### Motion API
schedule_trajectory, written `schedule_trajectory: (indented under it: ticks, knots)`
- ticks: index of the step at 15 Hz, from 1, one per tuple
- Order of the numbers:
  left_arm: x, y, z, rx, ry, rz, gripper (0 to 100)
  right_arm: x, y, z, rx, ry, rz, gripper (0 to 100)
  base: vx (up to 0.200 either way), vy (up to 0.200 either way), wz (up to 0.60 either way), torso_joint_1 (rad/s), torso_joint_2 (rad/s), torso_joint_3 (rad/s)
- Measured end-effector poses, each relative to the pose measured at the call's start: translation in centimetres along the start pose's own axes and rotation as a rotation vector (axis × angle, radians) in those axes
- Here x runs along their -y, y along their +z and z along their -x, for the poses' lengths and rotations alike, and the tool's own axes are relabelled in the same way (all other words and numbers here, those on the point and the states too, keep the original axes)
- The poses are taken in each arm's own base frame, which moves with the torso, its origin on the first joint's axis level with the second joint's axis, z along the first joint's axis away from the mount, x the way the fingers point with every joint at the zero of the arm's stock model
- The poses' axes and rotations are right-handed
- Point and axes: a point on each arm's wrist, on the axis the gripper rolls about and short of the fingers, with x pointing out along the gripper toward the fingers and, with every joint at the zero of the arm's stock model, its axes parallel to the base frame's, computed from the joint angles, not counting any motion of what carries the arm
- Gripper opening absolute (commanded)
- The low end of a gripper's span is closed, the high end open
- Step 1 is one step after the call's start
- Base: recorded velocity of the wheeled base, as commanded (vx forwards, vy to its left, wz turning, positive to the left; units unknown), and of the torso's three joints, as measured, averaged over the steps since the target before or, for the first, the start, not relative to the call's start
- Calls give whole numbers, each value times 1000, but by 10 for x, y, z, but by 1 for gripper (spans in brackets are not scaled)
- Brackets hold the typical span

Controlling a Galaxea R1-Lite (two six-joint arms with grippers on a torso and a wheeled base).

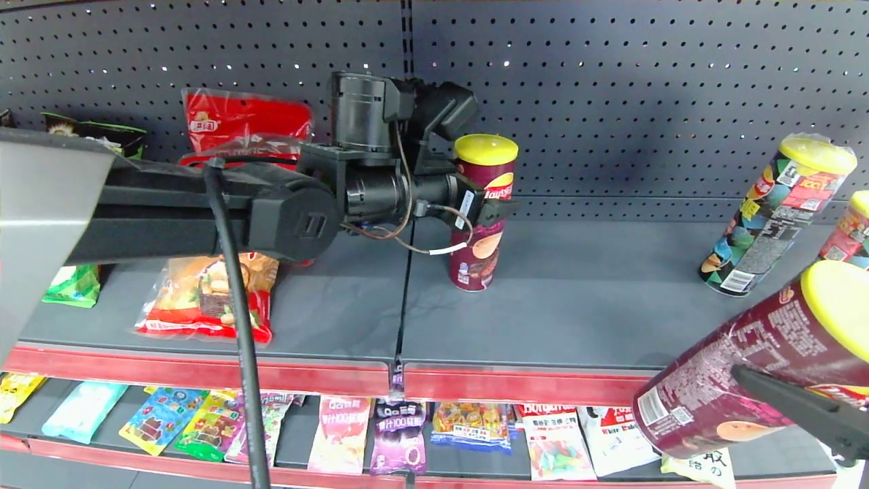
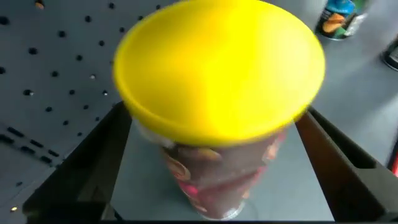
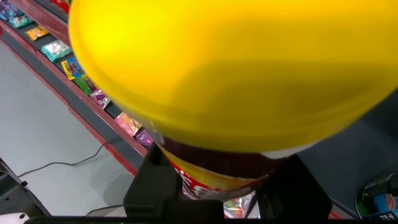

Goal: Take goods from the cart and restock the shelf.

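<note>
The grey shelf (image 1: 577,299) with a red front lip carries flat snack bags (image 1: 204,299) on its left part and a patterned chip can (image 1: 774,217) leaning near its right end. Near the shelf's middle, the upright maroon chip can (image 1: 475,258) with a yellow lid stands on the deck. The left tool (image 1: 487,204) is open around its upper body. In front of the shelf's right end, off the deck, the right tool (image 1: 801,397) clamps the tilted maroon chip can (image 1: 733,380).

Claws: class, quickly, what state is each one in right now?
Left claw: around the standing can on the shelf; open, not gripping it.
Right claw: closed, holding the tilted can.
</note>
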Motion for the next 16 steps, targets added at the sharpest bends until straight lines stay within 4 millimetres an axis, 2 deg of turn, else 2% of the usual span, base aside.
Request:
schedule_trajectory:
  ticks: [3,4,11,16]
  knots:
    - [2,-4,-5,-9,-6,7,100,0,0,0,1,-2,0,0,0,0,0,0,0,0]
    - [2,-4,-6,-10,-7,16,0,1,0,0,0,-6,-1,0,0,0,0,0,0,0]
    - [5,-4,-2,-4,-60,27,0,2,-2,2,-1,-19,-4,0,0,0,0,0,0,0]
    - [4,-3,26,13,-211,25,0,2,4,0,13,-15,-2,0,0,0,0,0,0,0]
